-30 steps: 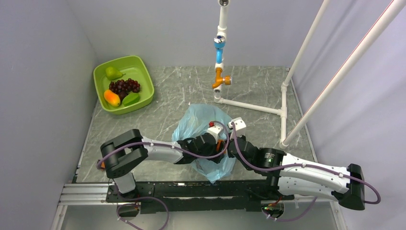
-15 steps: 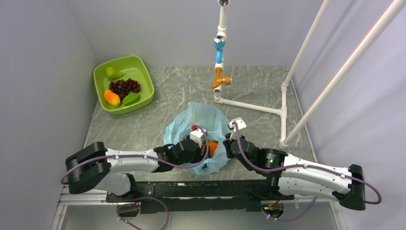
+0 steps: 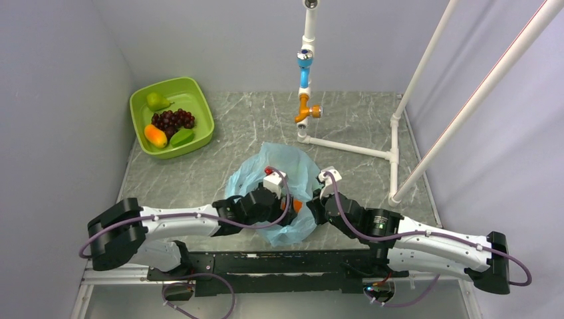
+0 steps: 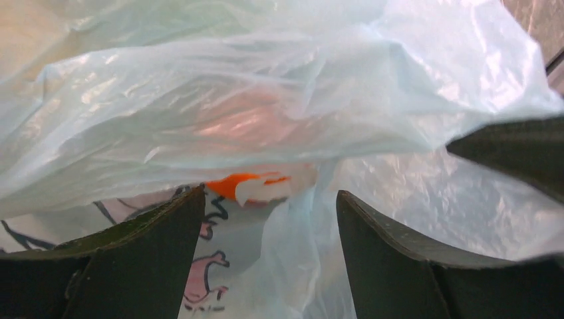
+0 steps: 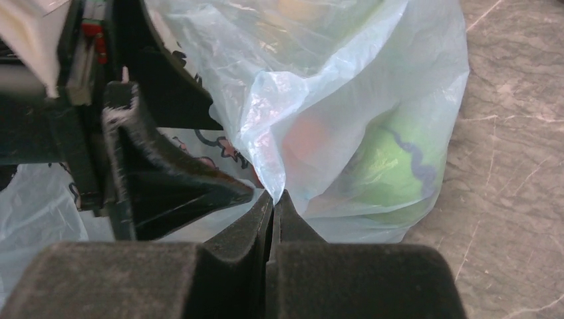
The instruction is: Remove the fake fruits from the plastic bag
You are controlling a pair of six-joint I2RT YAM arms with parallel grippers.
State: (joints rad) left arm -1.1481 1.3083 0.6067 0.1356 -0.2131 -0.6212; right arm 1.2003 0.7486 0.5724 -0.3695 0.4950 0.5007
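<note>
Jaws of right gripper (image 5: 274, 198) pinching plastic bag (image 5: 332, 93) — translucent, crinkled, pale-blue

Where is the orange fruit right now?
In the top view, the orange fruit shows in the plastic bag at its near side, between the open left tool and the right tool.

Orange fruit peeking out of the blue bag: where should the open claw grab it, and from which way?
Probably take the orange fruit by its rounded sides, going straight in under the fold of the plastic bag from the left gripper side. Only a small orange patch is bare there, right between its open jaws; film covers the rest. The right gripper is pinched shut on the bag's edge.
</note>
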